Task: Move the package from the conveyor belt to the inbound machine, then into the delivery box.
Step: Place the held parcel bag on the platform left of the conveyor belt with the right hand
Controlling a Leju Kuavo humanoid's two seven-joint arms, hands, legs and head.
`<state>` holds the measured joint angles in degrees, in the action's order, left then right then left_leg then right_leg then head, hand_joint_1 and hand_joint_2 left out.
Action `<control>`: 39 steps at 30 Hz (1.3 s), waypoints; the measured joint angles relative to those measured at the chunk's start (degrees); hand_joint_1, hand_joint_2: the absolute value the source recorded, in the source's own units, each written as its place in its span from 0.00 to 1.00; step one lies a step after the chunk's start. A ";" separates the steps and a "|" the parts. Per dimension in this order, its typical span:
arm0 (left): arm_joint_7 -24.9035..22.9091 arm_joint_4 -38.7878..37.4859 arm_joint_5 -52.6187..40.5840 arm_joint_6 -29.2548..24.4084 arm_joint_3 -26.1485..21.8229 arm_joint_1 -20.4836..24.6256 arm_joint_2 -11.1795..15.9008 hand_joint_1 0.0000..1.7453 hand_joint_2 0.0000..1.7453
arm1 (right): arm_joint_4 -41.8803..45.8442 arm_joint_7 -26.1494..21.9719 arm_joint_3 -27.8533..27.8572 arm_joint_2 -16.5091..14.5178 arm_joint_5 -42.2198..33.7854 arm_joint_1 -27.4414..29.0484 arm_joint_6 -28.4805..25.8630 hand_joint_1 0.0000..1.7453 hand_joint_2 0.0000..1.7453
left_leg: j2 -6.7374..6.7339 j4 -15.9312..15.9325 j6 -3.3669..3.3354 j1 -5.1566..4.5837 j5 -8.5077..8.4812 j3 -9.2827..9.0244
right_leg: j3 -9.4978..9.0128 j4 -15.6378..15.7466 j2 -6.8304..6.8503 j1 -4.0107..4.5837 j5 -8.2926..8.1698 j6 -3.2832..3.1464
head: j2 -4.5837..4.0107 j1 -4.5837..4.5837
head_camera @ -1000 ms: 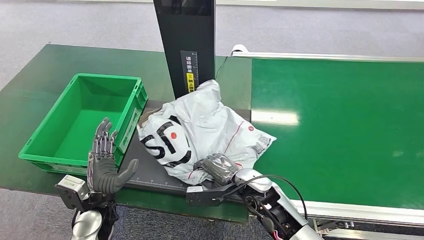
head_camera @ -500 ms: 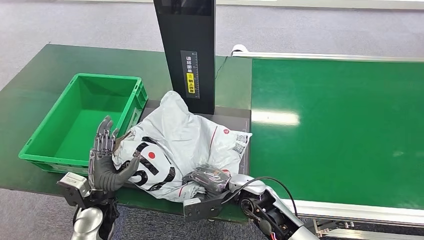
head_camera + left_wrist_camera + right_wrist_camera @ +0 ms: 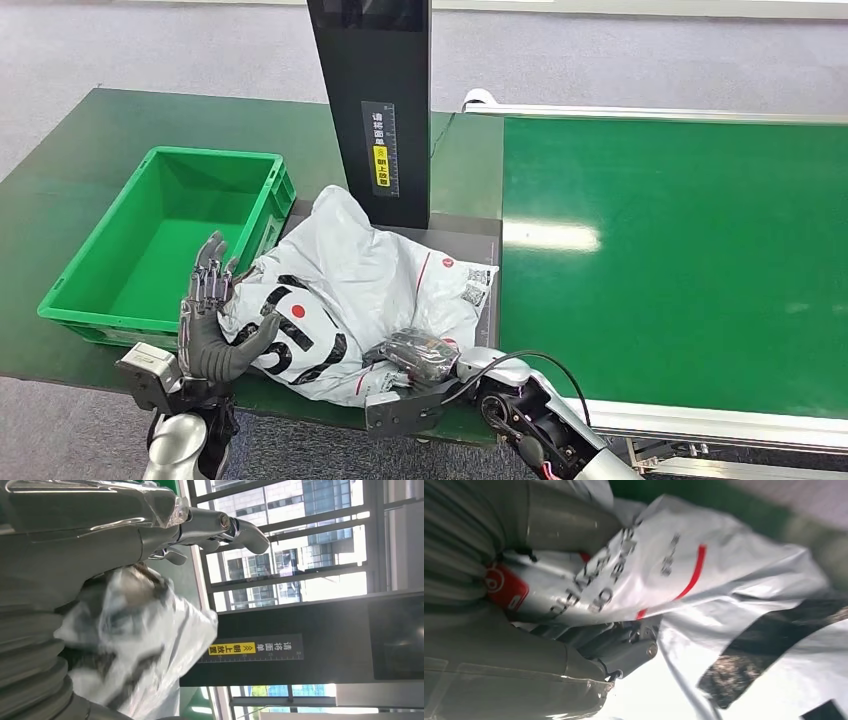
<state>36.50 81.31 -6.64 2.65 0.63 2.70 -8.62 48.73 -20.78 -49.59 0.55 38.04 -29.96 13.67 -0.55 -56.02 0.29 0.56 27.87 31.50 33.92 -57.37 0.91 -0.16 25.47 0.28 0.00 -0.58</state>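
Lies crumpled in the lower centre of the head view: the soft white plastic mailer package with black lettering and a red dot (image 3: 350,305), spread over the dark flat scanning plate of the inbound machine (image 3: 455,232) at the foot of its tall black post (image 3: 372,100), probably so the label faces the scanner. Touched at its lower right edge by the right hand (image 3: 420,355), fingers opening to let go of the plastic. At lower left, held upright with fingers apart and holding nothing, the left hand (image 3: 212,320), its thumb just touching the package's left edge, seemingly poised to receive it. Directly behind that hand, the green plastic delivery box (image 3: 110,310), with nothing inside; at right, the green conveyor belt (image 3: 680,260)
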 joint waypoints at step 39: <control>1.50 0.04 -0.62 1.07 -0.02 -2.03 0.05 0.00 1.00 | 12.09 -10.27 18.03 0.58 -9.74 11.39 -10.34 0.00 1.00 | 0.03 0.00 0.00 0.00 0.01 0.03 | 0.03 0.00 0.01 0.00 0.01 0.00 | 0.00 -0.01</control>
<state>37.99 81.35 -7.26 3.72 0.61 0.67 -8.57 60.82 -31.05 -31.56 1.13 28.30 -18.57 3.33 -0.52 -56.02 0.28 0.56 27.88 31.54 33.95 -57.36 0.92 -0.17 25.48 0.28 0.00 -0.59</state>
